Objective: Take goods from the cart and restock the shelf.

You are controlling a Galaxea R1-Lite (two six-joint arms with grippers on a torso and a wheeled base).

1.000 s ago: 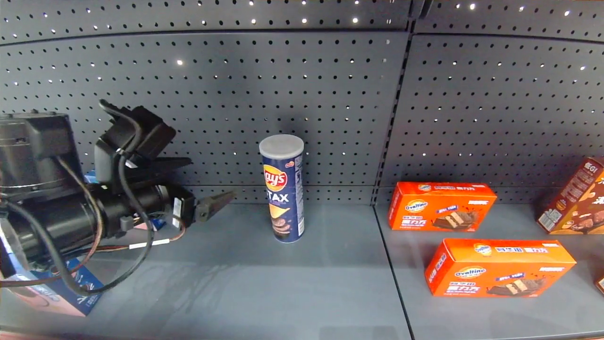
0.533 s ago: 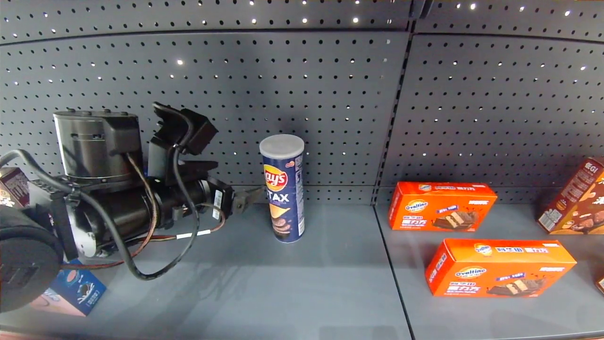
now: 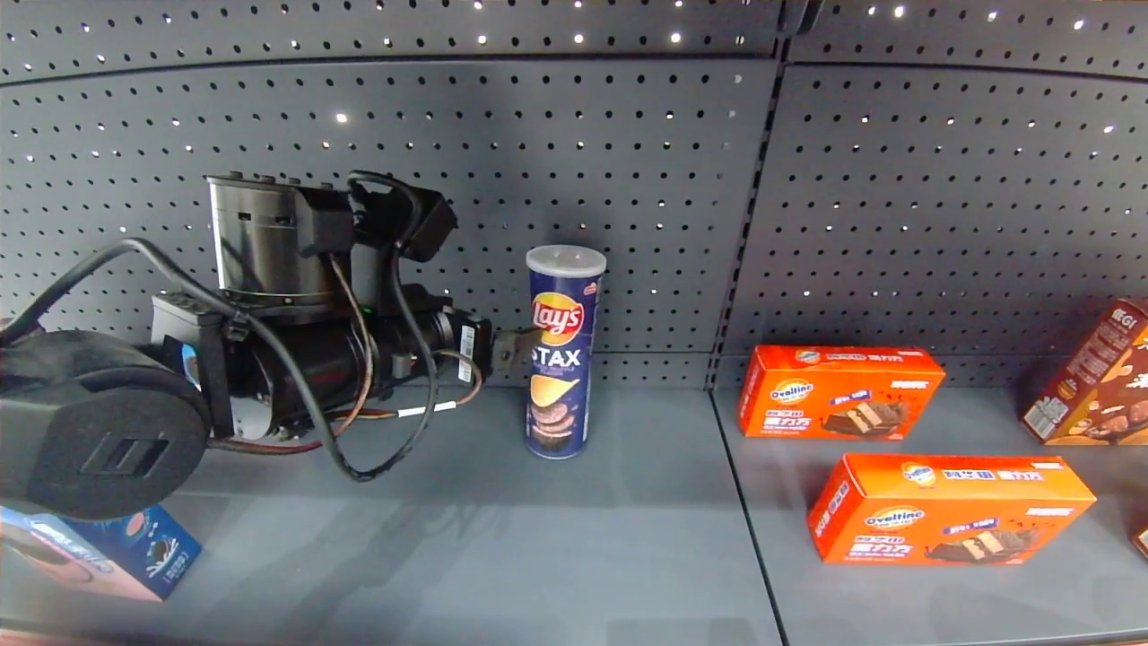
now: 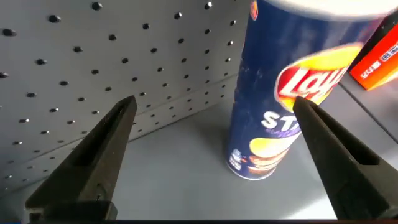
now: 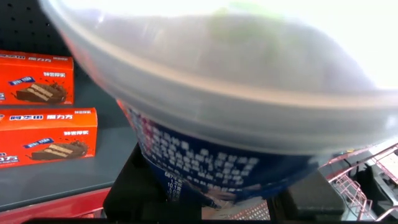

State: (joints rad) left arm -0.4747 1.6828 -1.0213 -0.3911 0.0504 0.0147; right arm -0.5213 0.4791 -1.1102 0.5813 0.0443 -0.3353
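My spread left hand (image 4: 212,104) has the lidded chip can (image 3: 562,359) against one fingertip (image 4: 308,115); my right hand (image 5: 217,199) clasps a second can (image 5: 217,93).

Goods counted | chip cans (image 3: 563,359) (image 5: 205,155): two | orange wafer boxes (image 3: 839,392): two | brown snack box (image 3: 1090,381): one | blue cookie box (image 3: 134,556): one

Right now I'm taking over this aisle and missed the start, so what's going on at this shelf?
The robot is restocking. Its left tool, open, sits beside the blue clear-lidded cardboard crisp tube standing on the grey metal shelf. One finger touches the tube's side, and the tool is not around it. The right tool holds a second blue clear-lidded tube. Two orange boxes lie farther right.
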